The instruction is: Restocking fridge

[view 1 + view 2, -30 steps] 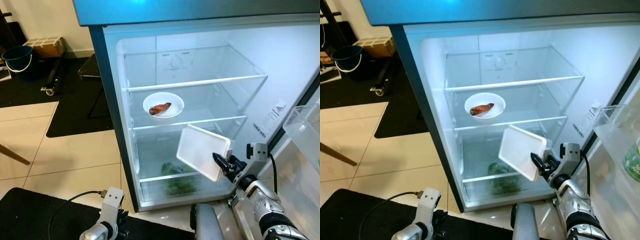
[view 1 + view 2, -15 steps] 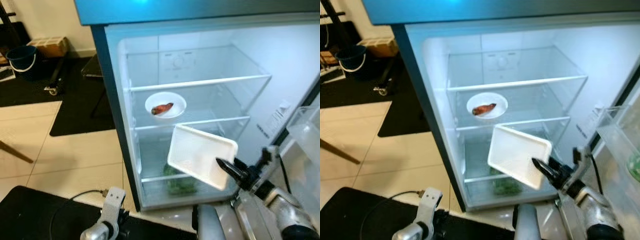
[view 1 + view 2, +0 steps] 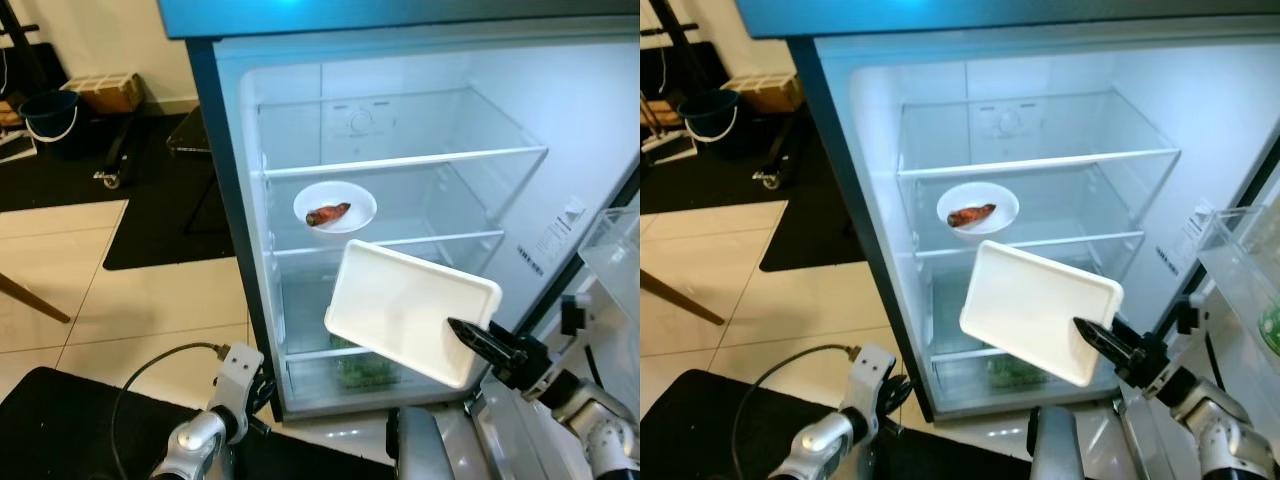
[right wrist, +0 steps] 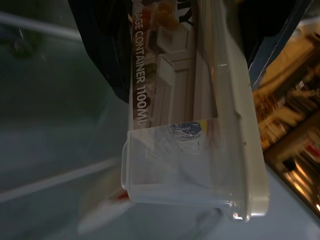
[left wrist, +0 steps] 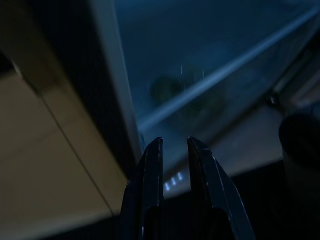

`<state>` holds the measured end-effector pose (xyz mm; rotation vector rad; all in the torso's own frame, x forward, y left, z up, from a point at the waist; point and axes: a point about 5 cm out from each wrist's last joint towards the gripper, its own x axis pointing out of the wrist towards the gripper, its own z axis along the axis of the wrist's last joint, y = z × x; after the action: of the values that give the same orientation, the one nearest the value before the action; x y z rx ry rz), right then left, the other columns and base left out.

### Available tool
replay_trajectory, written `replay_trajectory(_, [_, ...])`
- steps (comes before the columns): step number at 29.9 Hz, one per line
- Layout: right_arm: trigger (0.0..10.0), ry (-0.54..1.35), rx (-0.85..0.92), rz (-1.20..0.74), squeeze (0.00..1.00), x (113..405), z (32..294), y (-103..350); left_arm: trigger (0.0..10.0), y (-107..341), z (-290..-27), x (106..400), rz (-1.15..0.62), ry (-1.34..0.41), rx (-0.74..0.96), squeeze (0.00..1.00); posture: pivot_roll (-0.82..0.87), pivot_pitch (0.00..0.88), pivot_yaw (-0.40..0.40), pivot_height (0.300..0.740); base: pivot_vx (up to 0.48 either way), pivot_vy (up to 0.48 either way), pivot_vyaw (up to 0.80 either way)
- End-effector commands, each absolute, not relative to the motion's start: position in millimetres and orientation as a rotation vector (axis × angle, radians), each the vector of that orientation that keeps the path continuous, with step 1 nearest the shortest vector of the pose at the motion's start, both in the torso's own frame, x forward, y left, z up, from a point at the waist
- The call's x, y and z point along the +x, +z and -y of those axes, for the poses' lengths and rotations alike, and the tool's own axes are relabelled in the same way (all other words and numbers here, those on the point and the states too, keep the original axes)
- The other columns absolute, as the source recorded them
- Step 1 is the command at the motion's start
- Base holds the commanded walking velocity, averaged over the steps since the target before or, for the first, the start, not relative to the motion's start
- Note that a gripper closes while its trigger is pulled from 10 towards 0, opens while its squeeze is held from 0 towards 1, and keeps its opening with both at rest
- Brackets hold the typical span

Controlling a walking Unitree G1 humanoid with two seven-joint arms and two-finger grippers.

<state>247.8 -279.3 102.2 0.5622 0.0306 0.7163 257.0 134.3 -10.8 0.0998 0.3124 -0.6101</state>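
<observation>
Right gripper [image 3: 470, 334] is clamped on the corner of a white-lidded container [image 3: 410, 311], holding it tilted in front of the open fridge [image 3: 400, 130], around 5 o'clock from the plate [image 3: 335, 208]. Left gripper [image 5: 174, 150] hangs low, fingers nearly shut, empty.

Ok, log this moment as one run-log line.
right gripper: shut on container, held before open fridge | left gripper: low, moving, near-closed | plate: middle shelf | greens: bottom drawer
</observation>
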Motion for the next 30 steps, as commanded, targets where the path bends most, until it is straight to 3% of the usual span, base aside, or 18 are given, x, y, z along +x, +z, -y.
replay_trajectory(1, [10.0, 0.725, 0.58, 0.015, 0.0, 246, 283, 110, 10.0, -10, -134, 256, -0.301, -0.632, 0.115, 0.0, -0.1, 0.0, 0.035, 0.431, 0.0, 0.0, 0.0])
replay_trajectory(7, [10.0, 0.671, 0.691, 0.212, 0.0, 245, 299, 137, 10.0, 21, -122, 271, -0.064, -0.69, 0.216, 0.0, -0.1, 0.0, 0.04, 0.431, 0.0, 0.0, 0.0])
replay_trajectory(13, [10.0, 0.666, 0.722, 0.26, 0.0, 246, 301, 146, 10.0, 30, -119, 275, -0.003, -0.689, 0.228, 0.0, -0.11, 0.0, 0.038, 0.431, 0.0, 0.0, 0.0])
replay_trajectory(22, [10.0, 0.664, 0.713, 0.138, 0.0, 254, 285, 132, 10.0, 30, -117, 273, 0.012, -0.696, 0.247, 0.0, -0.1, 0.0, 0.032, 0.431, 0.0, 0.0, 0.0])
replay_trajectory(30, [10.0, 0.769, 0.789, 0.056, 0.0, 254, 249, 121, 10.0, 30, -118, 272, 0.015, -0.685, 0.252, 0.0, -0.1, 0.0, 0.033, 0.431, 0.0, 0.0, 0.0])
